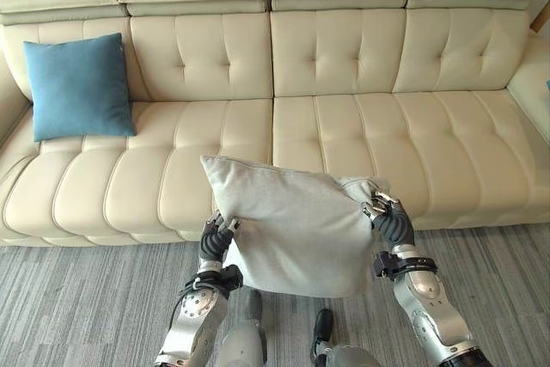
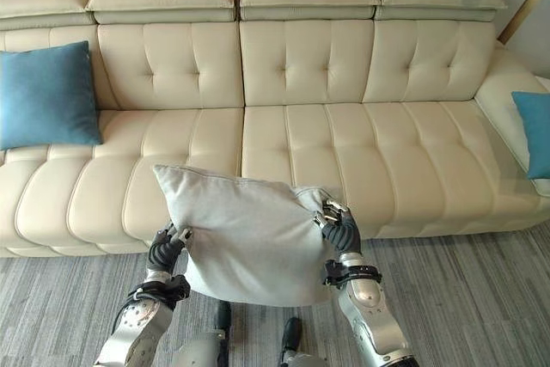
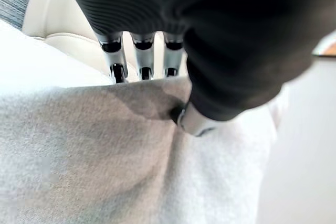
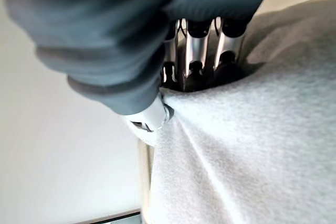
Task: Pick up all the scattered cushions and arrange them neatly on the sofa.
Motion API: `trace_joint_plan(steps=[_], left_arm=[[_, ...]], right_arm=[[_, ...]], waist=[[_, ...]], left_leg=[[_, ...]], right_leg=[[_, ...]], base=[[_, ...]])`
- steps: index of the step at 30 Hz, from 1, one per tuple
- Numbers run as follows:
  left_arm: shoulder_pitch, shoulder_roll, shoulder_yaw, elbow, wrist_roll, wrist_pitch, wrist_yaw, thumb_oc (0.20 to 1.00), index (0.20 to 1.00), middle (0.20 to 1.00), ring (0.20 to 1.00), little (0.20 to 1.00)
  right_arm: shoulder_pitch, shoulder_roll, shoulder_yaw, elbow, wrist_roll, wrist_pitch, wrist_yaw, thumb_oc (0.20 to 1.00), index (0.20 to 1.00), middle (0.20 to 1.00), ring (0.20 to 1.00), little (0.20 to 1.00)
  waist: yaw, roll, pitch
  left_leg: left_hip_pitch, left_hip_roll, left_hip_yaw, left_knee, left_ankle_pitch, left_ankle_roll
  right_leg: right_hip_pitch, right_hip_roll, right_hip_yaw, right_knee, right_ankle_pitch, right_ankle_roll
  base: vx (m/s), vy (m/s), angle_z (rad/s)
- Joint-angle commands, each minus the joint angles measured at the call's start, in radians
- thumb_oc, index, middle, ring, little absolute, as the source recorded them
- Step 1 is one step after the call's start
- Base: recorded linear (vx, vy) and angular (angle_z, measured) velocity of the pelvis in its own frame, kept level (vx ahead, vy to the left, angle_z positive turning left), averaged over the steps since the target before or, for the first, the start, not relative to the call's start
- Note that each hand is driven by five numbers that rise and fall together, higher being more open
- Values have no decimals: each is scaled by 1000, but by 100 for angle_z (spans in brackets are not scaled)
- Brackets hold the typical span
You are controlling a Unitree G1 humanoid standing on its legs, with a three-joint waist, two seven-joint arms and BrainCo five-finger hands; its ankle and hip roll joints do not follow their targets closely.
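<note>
A cream sofa (image 1: 344, 126) spans the far side. A grey cushion (image 1: 292, 229) hangs in front of its near edge, pinched at its sides by the left hand (image 1: 216, 234) and right hand (image 1: 388, 221). A blue cushion (image 1: 77, 85) leans at the far left; another blue one (image 2: 534, 131) lies far right.

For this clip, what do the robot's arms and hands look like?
Both forearms are silver-grey metal. The left robot hand and right robot hand each wear a dark ribbed cover over back and wrist, above a black wrist band. Their fingers are silver with dark tips.
</note>
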Motion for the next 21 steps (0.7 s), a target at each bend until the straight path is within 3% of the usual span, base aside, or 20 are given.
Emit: trace_joint_plan(steps=[1,3,5,6,8,10,11,12,13,16,21], left_arm=[[-27,37,69,-158,10,-89,-9,200,200,200,200,200],[-20,44,68,-168,20,-89,-9,200,200,200,200,200],[-28,67,69,-170,28,-83,-10,200,200,200,200,200],[-29,80,73,-179,35,-80,-11,200,200,200,200,200],[-27,94,75,-181,48,-80,-12,200,200,200,200,200],[-27,96,74,-185,53,-81,-14,200,200,200,200,200],[-14,93,81,-191,54,-82,-27,200,200,200,200,200],[-5,89,84,-192,53,-79,-42,200,200,200,200,200],[-1,81,96,-194,53,-79,-46,200,200,200,200,200],[-9,76,105,-188,64,-86,-51,200,200,200,200,200],[-1,50,102,-180,72,-94,-55,200,200,200,200,200]], right_arm=[[-61,9,-37,-107,-29,-67,11,200,200,200,200,200],[-57,24,-39,-113,-40,-69,16,200,200,200,200,200],[-61,37,-39,-107,-47,-64,25,200,200,200,200,200],[-65,49,-36,-108,-55,-62,35,200,200,200,200,200],[-70,58,-33,-105,-70,-59,42,200,200,200,200,200],[-68,70,-29,-110,-70,-57,51,200,200,200,200,200],[-68,73,-29,-111,-70,-52,57,200,200,200,200,200],[-68,72,-33,-109,-67,-49,58,200,200,200,200,200],[-66,75,-42,-112,-64,-48,58,200,200,200,200,200],[-55,80,-51,-116,-62,-50,57,200,200,200,200,200],[-29,77,-47,-102,-39,-55,72,200,200,200,200,200]], waist=[[46,-10,-56],[46,-16,-82],[53,-49,-87],[52,-54,-87],[38,-51,-83],[24,-30,-76],[8,-3,-70],[-2,5,-62],[-11,2,-54],[-15,-8,-48],[-25,-24,-73]], left_leg=[[-30,10,58,-25,88,13],[-6,1,54,4,113,26],[19,-24,77,47,56,68],[59,-35,89,42,22,96],[104,-48,103,28,-9,122],[150,-43,105,3,-22,131],[193,-37,107,-19,-39,121],[222,-36,103,-22,-51,112],[250,-37,97,-31,-57,100],[287,-36,95,-41,-71,85],[316,-21,74,-7,-107,66]], right_leg=[[203,26,38,49,-211,111],[230,10,46,62,-227,120],[222,-35,60,162,-226,144],[151,-63,65,313,-178,171],[79,-88,69,454,-100,211],[-4,-97,65,535,-64,212],[-53,-118,23,423,-113,186],[-76,-119,9,289,-93,180],[-102,-120,3,172,-46,197],[-102,-124,-20,77,4,212],[-34,-105,-18,33,28,194]], base=[[341,144,-24],[486,243,-59],[439,307,-15],[249,240,14],[188,194,-23],[246,122,-37],[402,0,-33],[447,-128,-35],[245,-141,-19],[190,-197,35],[184,-176,38]])
